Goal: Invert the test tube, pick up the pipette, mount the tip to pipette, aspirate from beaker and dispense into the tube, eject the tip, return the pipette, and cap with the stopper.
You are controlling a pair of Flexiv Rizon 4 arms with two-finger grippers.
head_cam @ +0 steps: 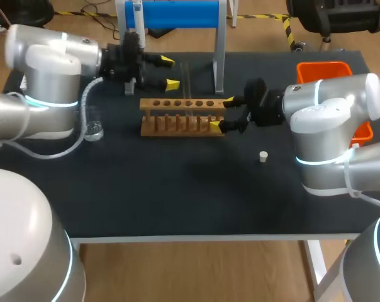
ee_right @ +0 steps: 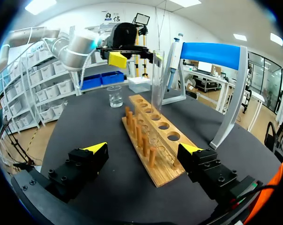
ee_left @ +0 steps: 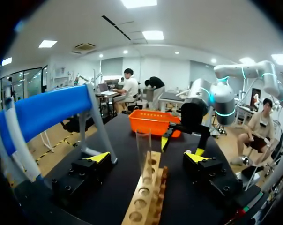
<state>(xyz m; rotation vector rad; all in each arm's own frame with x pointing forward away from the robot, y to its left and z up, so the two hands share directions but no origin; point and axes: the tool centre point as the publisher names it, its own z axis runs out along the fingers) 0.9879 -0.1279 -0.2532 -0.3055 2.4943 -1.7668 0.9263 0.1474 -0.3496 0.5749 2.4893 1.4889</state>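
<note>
Left of the rack [head_cam: 177, 123] and well apart from it, the beaker [head_cam: 93, 131] waits on the black table [head_cam: 177, 207]. Our left gripper [head_cam: 169, 72] hangs behind the rack's left end, fingers spread and holding nothing. Behind the rack rises the blue-topped stand [head_cam: 177, 14], with the pipette [ee_right: 175, 56] hanging at the end nearest that gripper.

The test tube [ee_right: 157, 79] stands upright in one of the rack's middle holes, apparently mouth up. We judge the inversion done and the pipette pick-up now in hand.

Our right gripper [head_cam: 221, 112] sits at the rack's right end, released and empty. One yellow tip is on either side of the wood, and neither appears to touch it. The stopper [head_cam: 263, 156] lies in front of the rack and off to its right. The orange bin [head_cam: 322, 68] sits well to the rack's right, at the table's far edge.

The next move, as we read it, calls for the left gripper to swing back from the rack to the pipette and close on its body. The stand's upright legs crowd that approach, and the tall tube just in front could be clipped by a careless sweep. Where the tips are kept we cannot tell.
</note>
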